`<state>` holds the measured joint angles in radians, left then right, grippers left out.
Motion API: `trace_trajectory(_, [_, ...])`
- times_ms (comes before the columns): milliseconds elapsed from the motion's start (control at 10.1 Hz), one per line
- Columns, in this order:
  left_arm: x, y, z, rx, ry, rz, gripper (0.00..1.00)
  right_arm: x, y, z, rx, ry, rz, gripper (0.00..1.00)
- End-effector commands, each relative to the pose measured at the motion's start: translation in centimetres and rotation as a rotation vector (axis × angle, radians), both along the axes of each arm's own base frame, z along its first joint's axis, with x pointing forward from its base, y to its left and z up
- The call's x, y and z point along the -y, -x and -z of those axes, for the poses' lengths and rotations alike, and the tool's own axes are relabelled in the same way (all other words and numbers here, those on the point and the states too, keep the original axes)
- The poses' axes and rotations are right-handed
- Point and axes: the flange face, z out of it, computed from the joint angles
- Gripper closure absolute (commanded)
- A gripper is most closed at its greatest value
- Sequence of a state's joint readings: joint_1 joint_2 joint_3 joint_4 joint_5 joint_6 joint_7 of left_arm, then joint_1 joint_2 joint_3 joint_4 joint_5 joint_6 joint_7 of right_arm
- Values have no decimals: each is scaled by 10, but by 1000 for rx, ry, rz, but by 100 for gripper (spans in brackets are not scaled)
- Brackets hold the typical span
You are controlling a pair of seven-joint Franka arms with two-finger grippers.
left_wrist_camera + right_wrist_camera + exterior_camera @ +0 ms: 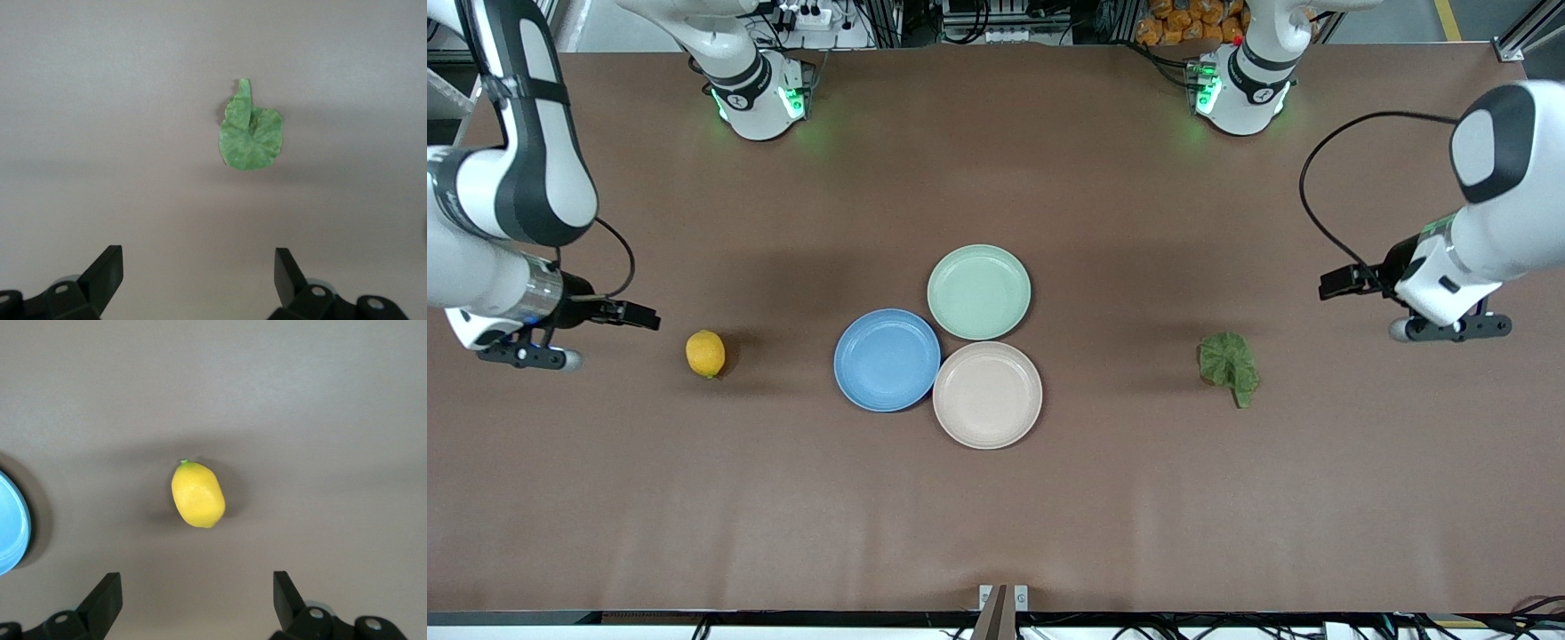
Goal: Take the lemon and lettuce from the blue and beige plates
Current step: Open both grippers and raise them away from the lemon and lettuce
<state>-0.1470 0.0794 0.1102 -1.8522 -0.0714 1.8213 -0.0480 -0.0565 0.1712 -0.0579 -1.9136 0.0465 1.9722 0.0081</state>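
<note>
- We see the small yellow dimpled lemon (705, 353) lying on the bare brown tabletop (996, 516), toward the right arm's end, well apart from the round blue plate (887, 360).
- The flat crinkled green lettuce leaf (1228, 360) also lies on the tabletop, toward the left arm's end, well apart from the round beige plate (987, 395).
- Both plates are empty. A pale mint-green plate (978, 292) sits touching them, farther from the front camera.
- So the task words fit a finished job: nothing is left on a plate to pick from.
- The right pincer (197, 603) hangs over the tabletop near the lemon, its fingers wide apart and holding nothing.
- The left pincer (200, 280) hangs near the lettuce, also spread wide and empty.
- We think both grasps are over. Next, each pincer can draw back from its thing and leave it where it lies.
- The leaf is thin and flat, so it may have been hard to catch.
- The front view shows all three plates. Only the wrist views show the gaps between the fingers.
</note>
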Motion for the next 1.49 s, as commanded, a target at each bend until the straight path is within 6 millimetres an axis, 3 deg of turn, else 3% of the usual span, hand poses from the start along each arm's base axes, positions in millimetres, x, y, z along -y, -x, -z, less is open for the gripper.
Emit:
trace_trajectory(0, [0, 11, -22, 56, -17, 6, 0, 6, 12, -31, 25, 49, -10, 0])
trace_trajectory(298, [1, 6, -80, 173, -48, 24, 0, 7, 18, -74, 19, 49, -8, 0])
trace_trajectory(497, [7, 2, -113, 217, -56, 43, 0, 4, 16, -124, 49, 68, -19, 0])
trace_trajectory(695, [20, 8, -145, 208, -68, 73, 0, 0, 30, -156, 34, 71, -12, 0])
trace_trajectory(993, [34, 21, -176, 168, -77, 103, 0, -3, 39, -209, 62, 67, -15, 0])
trace_trajectory(1391, [41, 28, -189, 145, -75, 116, 0, -11, 52, -244, 131, 70, -31, 0])
